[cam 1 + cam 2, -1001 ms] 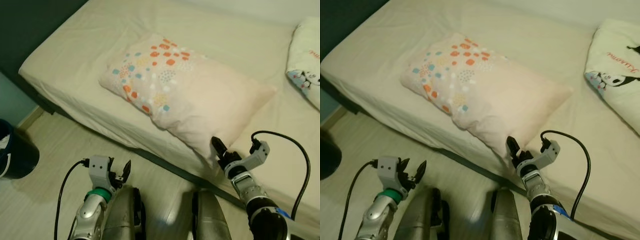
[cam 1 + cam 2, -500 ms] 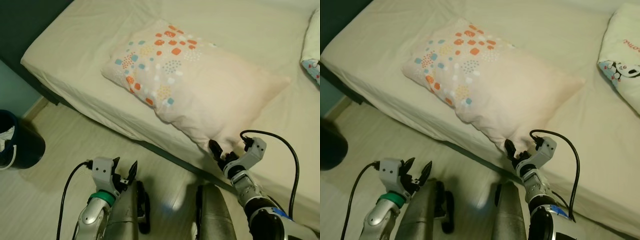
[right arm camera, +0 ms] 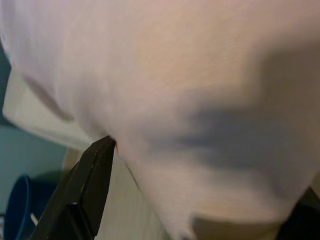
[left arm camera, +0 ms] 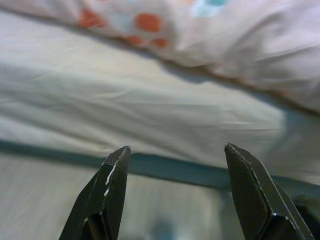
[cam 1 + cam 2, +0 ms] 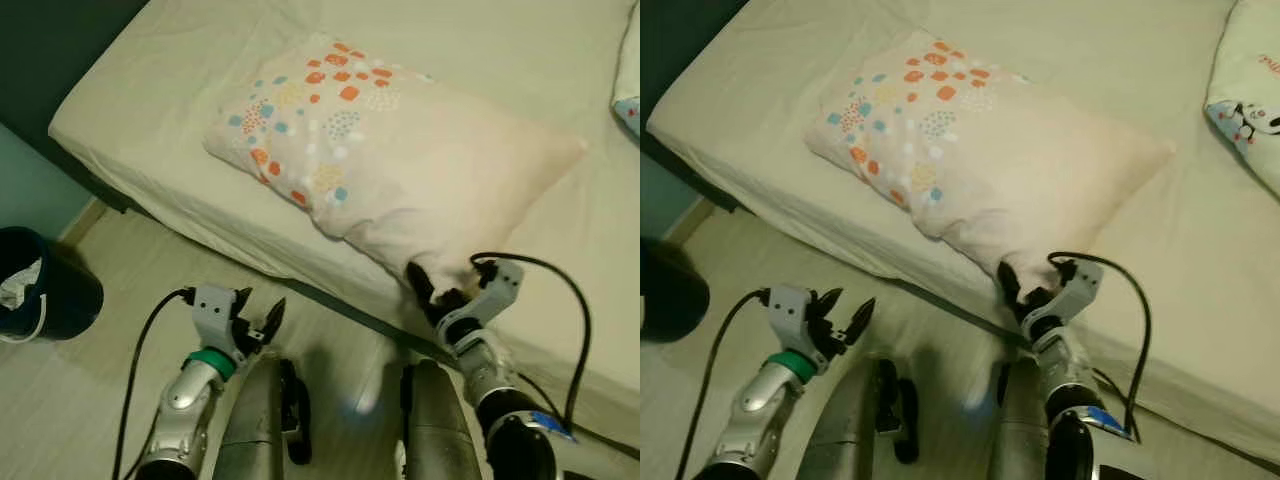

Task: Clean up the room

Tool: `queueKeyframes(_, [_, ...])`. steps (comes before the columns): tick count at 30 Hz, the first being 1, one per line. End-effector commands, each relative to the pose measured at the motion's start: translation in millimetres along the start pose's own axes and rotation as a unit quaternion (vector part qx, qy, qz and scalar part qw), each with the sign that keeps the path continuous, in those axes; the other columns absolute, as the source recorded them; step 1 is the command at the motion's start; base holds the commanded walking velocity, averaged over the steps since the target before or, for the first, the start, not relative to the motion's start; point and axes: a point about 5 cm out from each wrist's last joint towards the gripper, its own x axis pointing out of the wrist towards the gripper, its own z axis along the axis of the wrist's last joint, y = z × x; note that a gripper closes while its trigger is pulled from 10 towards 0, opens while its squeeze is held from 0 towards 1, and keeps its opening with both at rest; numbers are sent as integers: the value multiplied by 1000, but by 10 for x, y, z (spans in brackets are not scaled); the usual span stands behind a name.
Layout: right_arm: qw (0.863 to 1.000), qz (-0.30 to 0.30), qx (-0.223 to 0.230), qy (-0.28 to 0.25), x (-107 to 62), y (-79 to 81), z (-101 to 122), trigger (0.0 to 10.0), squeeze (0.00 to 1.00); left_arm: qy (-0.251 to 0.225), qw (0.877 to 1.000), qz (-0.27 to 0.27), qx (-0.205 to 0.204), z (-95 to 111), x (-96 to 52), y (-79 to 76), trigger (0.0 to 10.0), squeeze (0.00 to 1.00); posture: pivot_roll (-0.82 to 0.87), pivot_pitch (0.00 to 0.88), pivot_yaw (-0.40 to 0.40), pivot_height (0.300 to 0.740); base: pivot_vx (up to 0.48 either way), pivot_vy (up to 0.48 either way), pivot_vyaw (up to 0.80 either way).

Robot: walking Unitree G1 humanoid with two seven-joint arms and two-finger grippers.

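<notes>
Our right pincer (image 5: 432, 292), fingers spread, straddled the near corner of the pillow (image 5: 400, 170), which lay slantwise across the bed (image 5: 150, 90). Our left pincer (image 5: 258, 325) hung spread, farther off.

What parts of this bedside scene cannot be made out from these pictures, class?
- Right hand: one fingertip visible at the edge of the pillow corner; in the right wrist view the pillow sits between the fingers, whether they pinch it unclear.
- Printed blanket: cut off by the right edge.
- Blue bin: cut by the left edge, contents unclear.
- Floor below the left hand: blurred.
</notes>
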Motion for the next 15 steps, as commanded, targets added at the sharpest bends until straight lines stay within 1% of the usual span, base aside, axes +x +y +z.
queueKeyframes(1, [999,-7,-2,43,-90,-6,-242,10000,0,26,999,20,-16,-118,-97,95,10000,0,-68,173,208,641,0,0,0])
queueKeyframes(6, [999,-27,6,34,-108,-13,-276,10000,0,37,999,22,-16,-130,-69,139,10000,0,-74,162,211,641,0,0,0])
queueKeyframes(8, [999,-39,8,31,-121,-23,-293,10000,0,38,999,20,-9,-117,-50,156,10000,0,-58,153,211,641,0,0,0])
queueKeyframes(9, [998,-51,15,28,-142,-44,-315,10000,0,38,999,21,-6,-108,-46,181,10000,0,-53,144,217,641,0,0,0])
queueKeyframes(10, [998,-51,15,28,-142,-44,-315,10000,0,38,999,21,-6,-108,-46,181,10000,0,-53,144,217,641,0,0,0])
queueKeyframes(11, [997,-70,15,28,-173,-76,-345,10000,0,40,999,23,-5,-113,-55,212,10000,0,-51,143,220,641,0,0,0])
queueKeyframes(12, [997,-70,15,28,-173,-76,-345,10000,0,40,999,23,-5,-113,-55,212,10000,0,-51,143,220,641,0,0,0])
queueKeyframes(13, [996,-85,23,24,-194,-99,-362,10000,0,44,999,26,-5,-124,-63,243,10000,0,-51,139,221,641,0,0,0])
queueKeyframes(15, [995,-90,24,24,-200,-107,-365,10000,0,46,999,28,-6,-128,-61,254,10000,0,-55,139,221,641,0,0,0])
